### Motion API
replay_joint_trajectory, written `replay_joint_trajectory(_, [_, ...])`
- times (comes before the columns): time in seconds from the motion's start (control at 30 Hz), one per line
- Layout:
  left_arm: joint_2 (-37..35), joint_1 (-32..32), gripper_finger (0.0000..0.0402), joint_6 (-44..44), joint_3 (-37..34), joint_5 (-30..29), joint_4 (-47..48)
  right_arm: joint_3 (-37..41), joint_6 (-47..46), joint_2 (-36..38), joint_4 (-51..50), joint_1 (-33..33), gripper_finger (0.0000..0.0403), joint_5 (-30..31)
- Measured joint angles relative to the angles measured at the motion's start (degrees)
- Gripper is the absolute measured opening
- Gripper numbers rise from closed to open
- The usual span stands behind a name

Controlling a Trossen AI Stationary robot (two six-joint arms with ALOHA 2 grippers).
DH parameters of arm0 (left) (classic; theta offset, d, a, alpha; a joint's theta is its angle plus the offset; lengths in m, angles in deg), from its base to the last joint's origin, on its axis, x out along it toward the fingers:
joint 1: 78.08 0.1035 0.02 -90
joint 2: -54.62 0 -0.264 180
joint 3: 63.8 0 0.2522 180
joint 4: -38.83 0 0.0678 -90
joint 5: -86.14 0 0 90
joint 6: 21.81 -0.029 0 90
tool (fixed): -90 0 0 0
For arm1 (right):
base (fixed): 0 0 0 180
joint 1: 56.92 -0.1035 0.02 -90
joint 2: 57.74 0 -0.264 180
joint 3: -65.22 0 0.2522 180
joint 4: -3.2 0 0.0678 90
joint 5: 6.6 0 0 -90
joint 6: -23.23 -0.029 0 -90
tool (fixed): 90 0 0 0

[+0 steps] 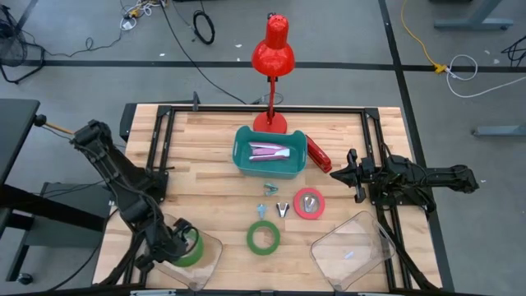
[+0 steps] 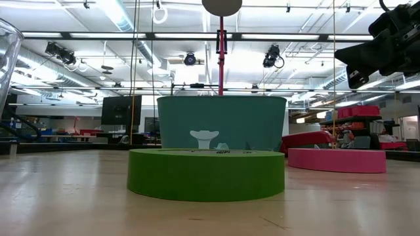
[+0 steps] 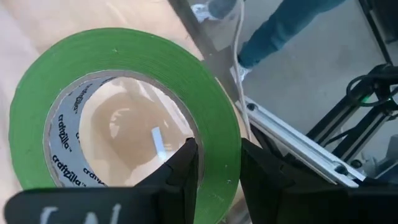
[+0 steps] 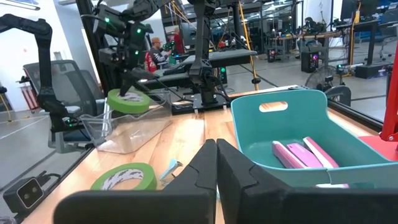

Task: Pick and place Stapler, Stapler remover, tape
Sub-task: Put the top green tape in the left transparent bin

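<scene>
- Green tape roll: pinched through its rim by left tool, held above clear bin at counter's front-left, prob. for drop-in.
- Second green roll & pink roll: flat on counter, mid.
- Right tool: fingers together, empty, hovering near stapler, waiting.

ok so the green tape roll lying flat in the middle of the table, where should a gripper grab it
Take the green tape roll from straight above, one finger in its open centre and one outside, pinching the band. It lies flat, so its low wall offers little from the side. The staple remover sits close behind it.
</scene>
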Motion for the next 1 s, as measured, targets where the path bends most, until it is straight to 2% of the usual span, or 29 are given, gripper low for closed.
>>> replay_joint_trajectory(0.23, [0.02, -1.95, 0.0103, -0.02, -2.91, -2.47, -0.94, 0.02, 0.01, 0.0, 0.0, 0.01, 0.0006, 0.02])
replay_joint_trajectory(0.77, [0.04, -7.27, 0.0103, -0.04, -8.99, -2.35, -3.73, 0.0, 0.01, 0.0, 0.0, 0.0, 0.0006, 0.01])
replay_joint_trajectory(1.0, [0.04, -7.62, 0.0103, -0.07, -11.54, -2.43, -4.02, 0.02, 0.01, 0.0, 0.0, 0.0, 0.0006, 0.01])
